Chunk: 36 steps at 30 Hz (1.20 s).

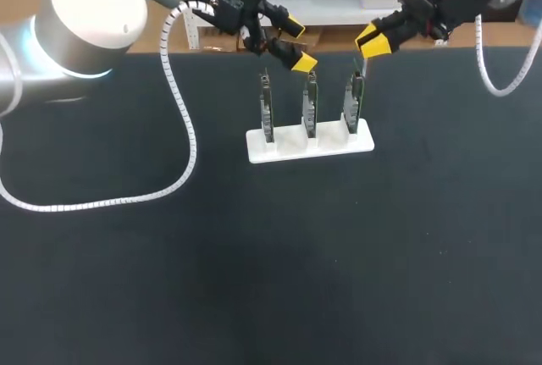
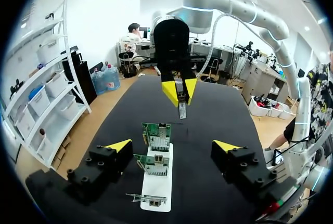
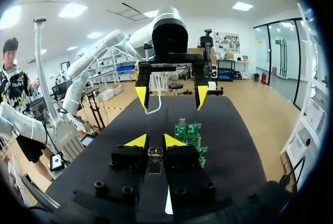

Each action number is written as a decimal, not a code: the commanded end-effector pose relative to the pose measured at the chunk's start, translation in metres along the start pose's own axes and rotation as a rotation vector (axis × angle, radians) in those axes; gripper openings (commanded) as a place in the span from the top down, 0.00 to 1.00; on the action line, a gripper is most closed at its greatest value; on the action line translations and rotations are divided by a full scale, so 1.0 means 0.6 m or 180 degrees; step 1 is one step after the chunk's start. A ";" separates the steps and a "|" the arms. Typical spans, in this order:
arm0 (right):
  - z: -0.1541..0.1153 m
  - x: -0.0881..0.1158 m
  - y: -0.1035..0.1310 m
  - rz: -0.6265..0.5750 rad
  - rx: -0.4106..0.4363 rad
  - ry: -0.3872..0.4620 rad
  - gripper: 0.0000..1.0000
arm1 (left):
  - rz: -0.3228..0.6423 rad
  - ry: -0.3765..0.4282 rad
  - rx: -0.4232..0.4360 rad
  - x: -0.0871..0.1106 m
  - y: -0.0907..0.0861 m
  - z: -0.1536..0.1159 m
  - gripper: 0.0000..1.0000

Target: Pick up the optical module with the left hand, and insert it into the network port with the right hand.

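Observation:
My right gripper (image 1: pixel 373 41) is shut on the small silver optical module (image 1: pixel 363 66), just above the right-hand board of three green network boards (image 1: pixel 311 104) in a white stand (image 1: pixel 309 143). In the right wrist view the module (image 3: pixel 155 160) sits pinched between the yellow tips of the right gripper (image 3: pixel 156 141), with the boards (image 3: pixel 189 132) ahead of it. My left gripper (image 1: pixel 297 41) hangs open and empty over the back of the stand. In the left wrist view the left gripper (image 2: pixel 173 146) straddles the boards' ports (image 2: pixel 155 158), and the module (image 2: pixel 182 110) hangs from the right gripper (image 2: pixel 180 90) ahead.
The stand sits toward the back middle of the black table (image 1: pixel 271 263). A white coiled cable (image 1: pixel 182 119) from my left arm droops over the table's left part. The two grippers face each other closely above the stand.

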State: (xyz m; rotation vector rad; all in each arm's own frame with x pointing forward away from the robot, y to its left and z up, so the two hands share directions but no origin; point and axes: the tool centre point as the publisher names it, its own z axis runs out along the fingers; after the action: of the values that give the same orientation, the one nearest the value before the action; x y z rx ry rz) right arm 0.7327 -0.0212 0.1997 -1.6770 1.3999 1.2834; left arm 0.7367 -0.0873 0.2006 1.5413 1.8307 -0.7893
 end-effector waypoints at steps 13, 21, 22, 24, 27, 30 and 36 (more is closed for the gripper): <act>0.008 0.016 -0.024 0.0031 -0.0113 0.0004 1.00 | -0.0003 0.0017 -0.0001 -0.001 0.000 0.000 0.00; 0.001 0.009 -0.033 0.0000 -0.0150 0.0099 1.00 | -0.0003 0.0017 -0.0001 -0.001 0.000 0.000 0.00; 0.001 0.008 -0.035 -0.0002 -0.0160 0.0106 1.00 | -0.0003 0.0017 -0.0001 -0.001 0.000 0.000 0.00; 0.000 0.009 -0.039 0.0020 -0.0188 0.0138 1.00 | -0.0003 0.0017 -0.0001 -0.001 0.000 0.000 0.00; 0.000 0.014 -0.043 0.0033 -0.0202 0.0156 1.00 | -0.0003 0.0017 -0.0001 -0.001 0.000 0.000 0.00; -0.001 0.016 -0.047 0.0058 -0.0224 0.0173 1.00 | -0.0003 0.0017 -0.0001 -0.001 0.000 0.000 0.00; 0.001 0.022 -0.049 0.0062 -0.0215 0.0151 1.00 | -0.0003 0.0017 -0.0001 -0.001 0.000 0.000 0.00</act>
State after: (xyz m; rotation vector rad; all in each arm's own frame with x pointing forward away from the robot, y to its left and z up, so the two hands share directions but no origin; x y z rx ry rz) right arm 0.7538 -0.0177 0.1864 -1.7466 1.4282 1.3004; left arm 0.7366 -0.0874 0.2006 1.5413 1.8307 -0.7890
